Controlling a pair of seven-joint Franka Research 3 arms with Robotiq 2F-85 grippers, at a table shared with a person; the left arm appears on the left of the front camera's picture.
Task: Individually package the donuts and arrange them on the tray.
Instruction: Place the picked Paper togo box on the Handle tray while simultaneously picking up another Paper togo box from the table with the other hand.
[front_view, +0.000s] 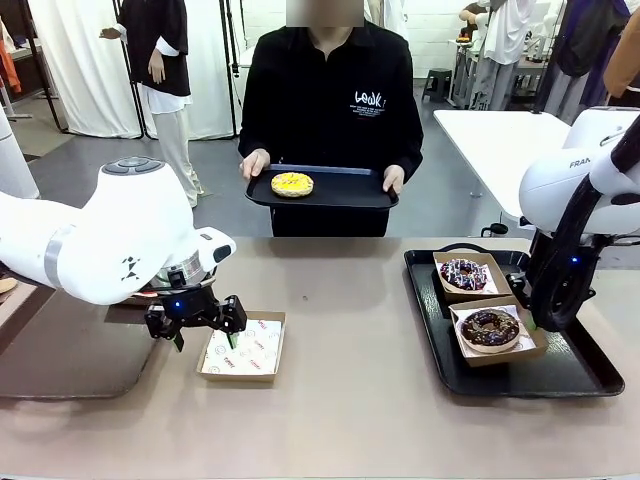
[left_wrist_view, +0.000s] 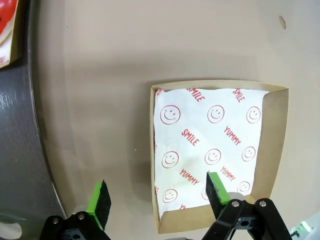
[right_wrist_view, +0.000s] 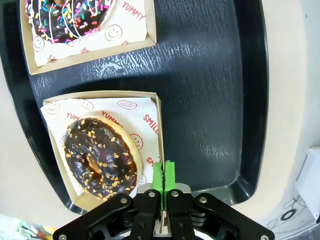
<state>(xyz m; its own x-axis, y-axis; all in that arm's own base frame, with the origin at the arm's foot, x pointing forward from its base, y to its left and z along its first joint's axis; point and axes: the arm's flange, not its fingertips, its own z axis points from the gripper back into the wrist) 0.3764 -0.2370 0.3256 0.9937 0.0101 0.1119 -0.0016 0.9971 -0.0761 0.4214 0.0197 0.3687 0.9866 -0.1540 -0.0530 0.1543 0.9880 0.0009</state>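
Left claw (front_view: 197, 322) hung agape beside an empty box (front_view: 243, 346); right claw (right_wrist_view: 163, 181) was closed, gripping the side wall of a donut box. Yellow donut (front_view: 292, 184), far on the person's tray (front_view: 325, 198), looked soft: grip sides lightly.

Box liner paper (left_wrist_view: 210, 145) prints "SMILE" and "YUMMY" in red; same words on donut box liner (right_wrist_view: 135, 112); right arm (front_view: 575, 165) reads "FRAN".
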